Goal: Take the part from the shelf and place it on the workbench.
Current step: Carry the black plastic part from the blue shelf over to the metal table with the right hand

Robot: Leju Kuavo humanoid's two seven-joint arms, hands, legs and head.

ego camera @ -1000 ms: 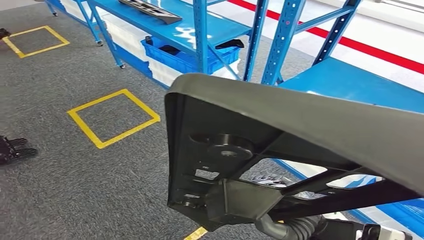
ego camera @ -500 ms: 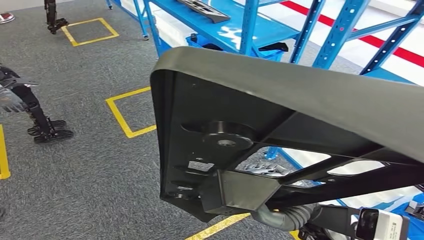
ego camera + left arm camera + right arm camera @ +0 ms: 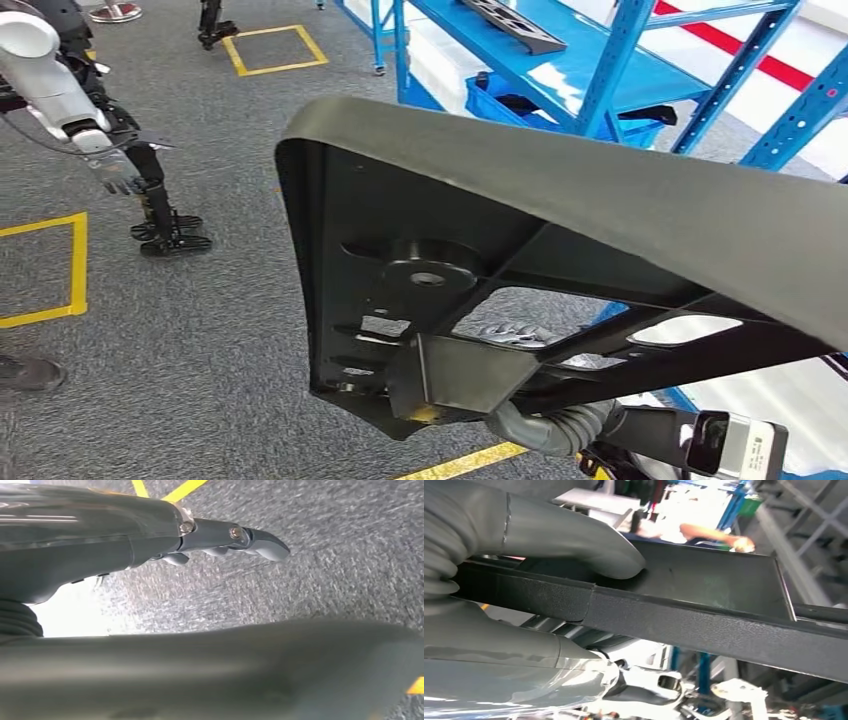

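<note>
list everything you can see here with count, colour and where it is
part: 1, black, held up close in front of the head camera
shelving: blue, behind the part
bin: 1, blue, on lower shelf level
floor squares: yellow tape outlines, on grey carpet
other robot: 1, white and black, standing far left
right hand: 1, grey, thumb pressed on the part's bar
left hand: 1, grey, fingers extended over carpet, its hold unclear

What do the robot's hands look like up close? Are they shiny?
A little. The right hand has a grey ribbed cover and a thick, smooth grey thumb. The left hand is glossy grey with darker fingers joined by small silver bolts.
</note>
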